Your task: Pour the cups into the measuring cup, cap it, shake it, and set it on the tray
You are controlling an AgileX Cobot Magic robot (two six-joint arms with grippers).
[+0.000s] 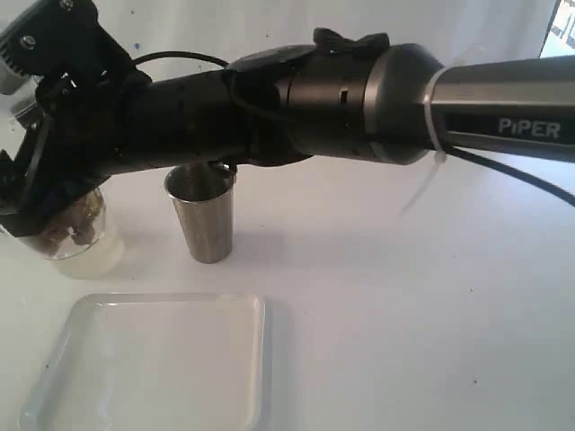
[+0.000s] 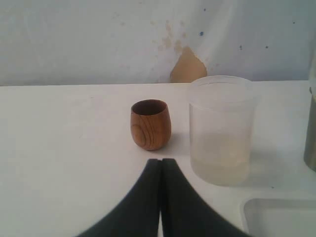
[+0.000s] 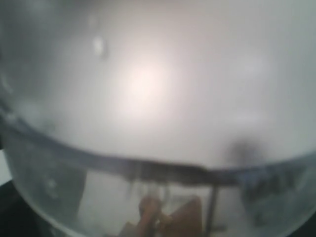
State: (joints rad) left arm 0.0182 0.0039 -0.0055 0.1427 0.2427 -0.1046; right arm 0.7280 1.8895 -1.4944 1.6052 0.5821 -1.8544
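Note:
My right arm reaches across to the far left, where its gripper [image 1: 49, 220] is closed around the clear measuring cup [image 1: 85, 220], which has brown pieces [image 1: 76, 232] inside. In the right wrist view the measuring cup [image 3: 148, 98] fills the picture, with its dark printed marks and the brown pieces [image 3: 170, 212] low down; the fingers are hidden. The steel tumbler [image 1: 203, 215] stands upright behind the white tray [image 1: 153, 359]. The brown wooden cup [image 2: 150, 124] stands just beyond my left gripper [image 2: 161, 161], which is shut and empty. The arm hides the wooden cup in the exterior view.
A frosted plastic cup [image 2: 221, 131] stands beside the wooden cup, with the tumbler's edge [image 2: 311, 136] past it and a tray corner [image 2: 276, 217] nearby. The right arm [image 1: 359, 99] spans the table above the tumbler. A white backdrop stands behind.

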